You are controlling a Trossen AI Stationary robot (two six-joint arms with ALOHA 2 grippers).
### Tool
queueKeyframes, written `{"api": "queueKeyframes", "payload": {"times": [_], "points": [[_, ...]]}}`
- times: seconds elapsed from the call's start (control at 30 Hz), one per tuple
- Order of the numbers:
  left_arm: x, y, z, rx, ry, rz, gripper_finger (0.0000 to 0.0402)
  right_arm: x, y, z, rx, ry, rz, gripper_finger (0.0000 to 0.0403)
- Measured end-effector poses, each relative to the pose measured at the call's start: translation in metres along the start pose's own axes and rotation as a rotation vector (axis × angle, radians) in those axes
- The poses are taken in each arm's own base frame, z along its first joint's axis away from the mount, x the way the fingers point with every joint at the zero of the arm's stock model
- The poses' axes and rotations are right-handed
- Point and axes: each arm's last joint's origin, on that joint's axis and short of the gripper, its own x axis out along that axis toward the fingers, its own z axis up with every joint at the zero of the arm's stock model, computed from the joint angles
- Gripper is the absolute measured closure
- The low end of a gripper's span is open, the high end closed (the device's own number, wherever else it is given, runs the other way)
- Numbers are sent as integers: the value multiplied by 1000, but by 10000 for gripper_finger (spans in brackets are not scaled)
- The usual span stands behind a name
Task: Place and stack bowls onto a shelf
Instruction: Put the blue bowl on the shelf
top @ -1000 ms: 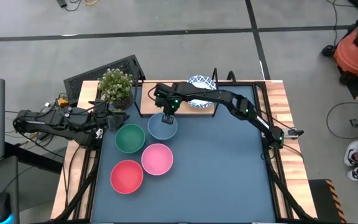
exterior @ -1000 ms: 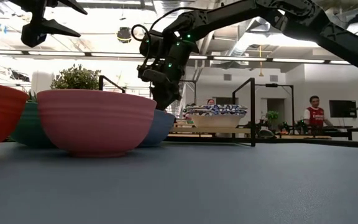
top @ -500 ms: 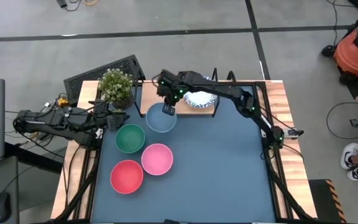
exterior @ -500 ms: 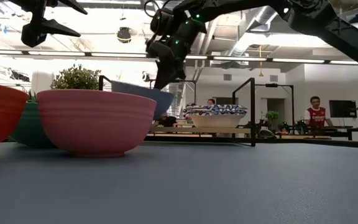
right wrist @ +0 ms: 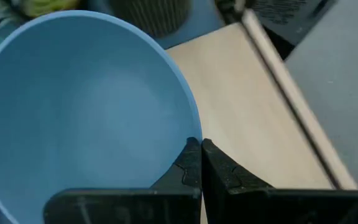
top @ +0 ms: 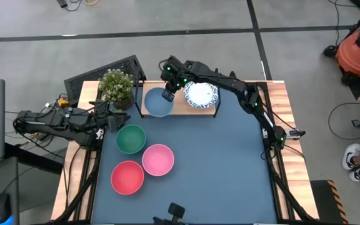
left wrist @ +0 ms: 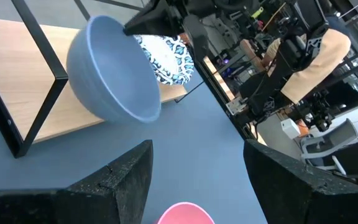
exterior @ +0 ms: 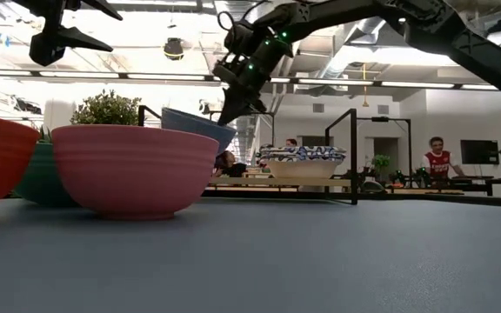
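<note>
At the table's left edge the left gripper (top: 108,117) is held just beside the potted plant (top: 117,87), its fingers spread apart and empty. On the mat lie the red bowl (top: 127,177), green bowl (top: 130,139) and pink bowl (top: 158,159). Further right, the blue bowl (top: 157,103) is pinched by its rim in the right gripper (top: 167,95) – tilted above the shelf (top: 175,107)'s left part – while the patterned white bowls (top: 200,95) are stacked on its right part.

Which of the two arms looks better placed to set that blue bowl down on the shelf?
The right. Its gripper already pinches the blue bowl's rim above the shelf, beside the patterned bowls. The left gripper waits near the plant, holding nothing.
</note>
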Motion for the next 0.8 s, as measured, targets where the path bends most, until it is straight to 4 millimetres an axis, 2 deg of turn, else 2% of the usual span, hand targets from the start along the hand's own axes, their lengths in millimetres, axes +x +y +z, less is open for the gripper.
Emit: {"api": "queueKeyframes", "payload": {"times": [0.2, 0.37, 0.8], "points": [[0, 0, 0, -1, 0, 1, 166, 2, -21, -3, 74, 14, -33, 386], [0, 0, 0, 2, 1, 4, 166, 4, -30, -8, 124, 41, -44, 386], [0, 2, -1, 12, 6, 20, 166, 4, -32, -6, 122, 27, -48, 368]]}}
